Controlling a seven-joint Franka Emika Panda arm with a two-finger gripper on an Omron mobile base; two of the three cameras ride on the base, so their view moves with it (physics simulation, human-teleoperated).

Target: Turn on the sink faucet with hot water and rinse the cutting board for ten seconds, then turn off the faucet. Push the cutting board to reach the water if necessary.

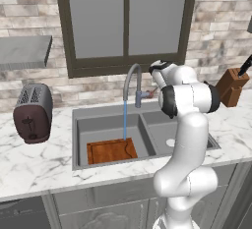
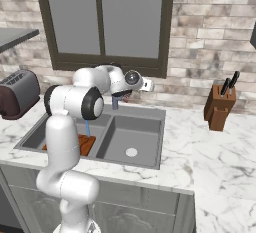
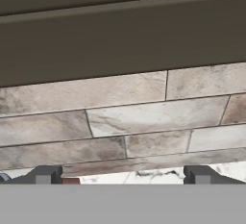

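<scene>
Kitchen wall of pale brick (image 3: 144, 117) behind a white marble counter (image 1: 39, 161), with a dark-framed window (image 1: 125, 21) above the sink.

Sink (image 1: 106, 115): grey, double basin, set into the counter; round drain (image 2: 131, 152) in the right basin.

Sink faucet (image 1: 132, 83): grey gooseneck at the back rim, spout arched over the left basin, side lever with a reddish tip (image 3: 70, 180) just beside the left fingertip in the hand view.

Water (image 1: 124, 120): thin light-blue stream running straight down from the spout, landing on the far edge of the board.

Cutting board (image 1: 111, 151): reddish-brown wood with a darker grooved border, lying flat on the floor of the left basin toward its near side; in the right base view partly hidden behind the arm.

Gripper (image 3: 122, 175): held to the right of the faucet near the wall, beside the lever; fingertips (image 3: 46, 174) stand well apart with nothing between them, facing the brick and window sill. Whether the left tip touches the lever cannot be told.

Toaster (image 1: 33, 112): dark, with a grey top, on the counter well left of the sink.

Knife block (image 2: 220, 106): brown wood with dark handles, on the counter well right of the sink.

Shelf (image 1: 23, 51): grey, on the wall above the toaster.
</scene>
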